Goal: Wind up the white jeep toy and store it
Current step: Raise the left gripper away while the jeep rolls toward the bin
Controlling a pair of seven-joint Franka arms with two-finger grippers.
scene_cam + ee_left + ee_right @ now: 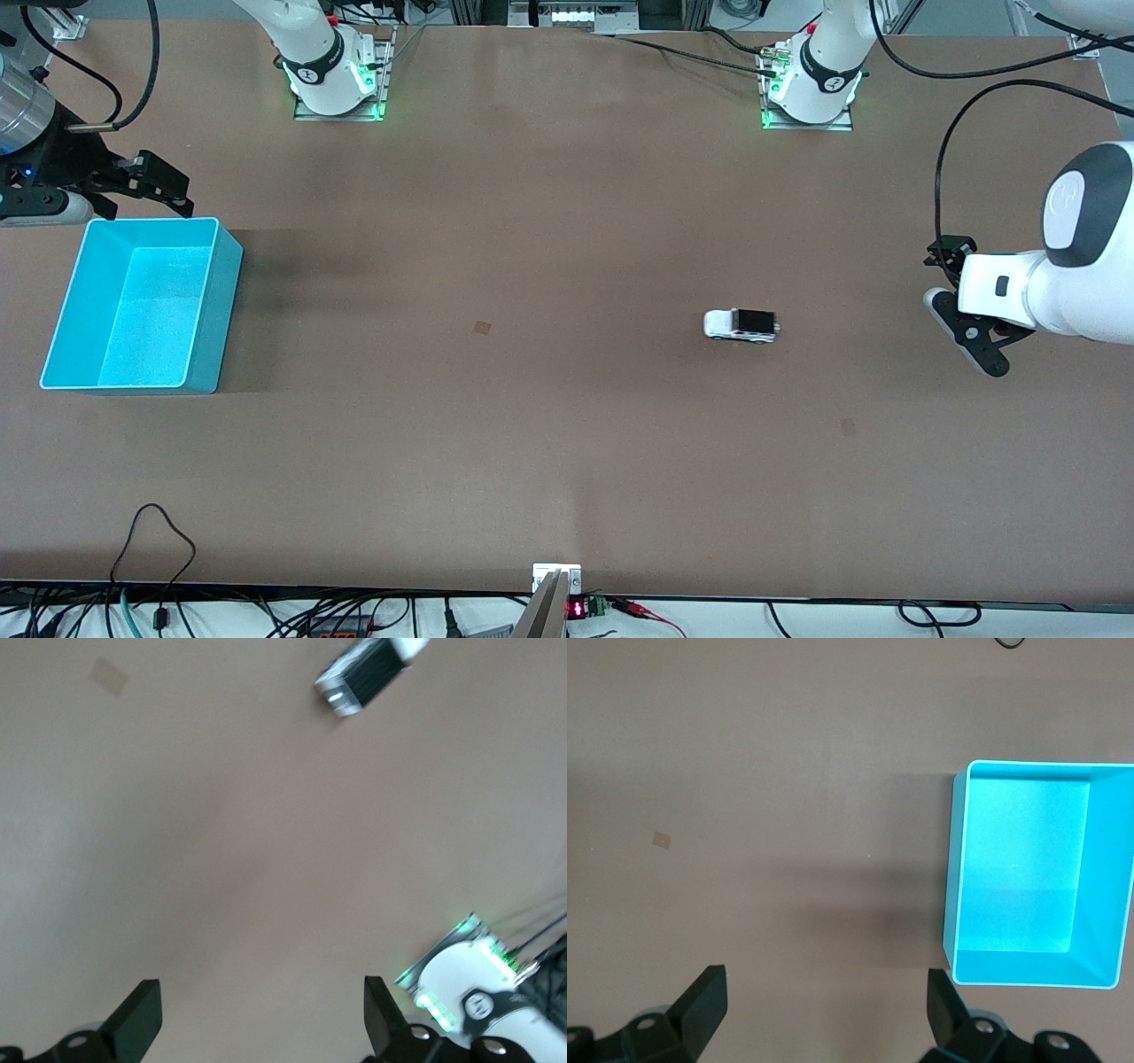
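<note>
The white jeep toy, with a black ribbed roof, stands on its wheels on the brown table toward the left arm's end. It also shows in the left wrist view. My left gripper is open and empty, in the air over the table toward the left arm's end from the jeep, apart from it. The turquoise bin stands empty at the right arm's end. My right gripper is open and empty, over the table beside the bin's rim, with its fingers wide apart.
A small tan patch lies on the table between the bin and the jeep. The arms' bases stand along the table's edge farthest from the front camera. Cables lie at the edge nearest the camera.
</note>
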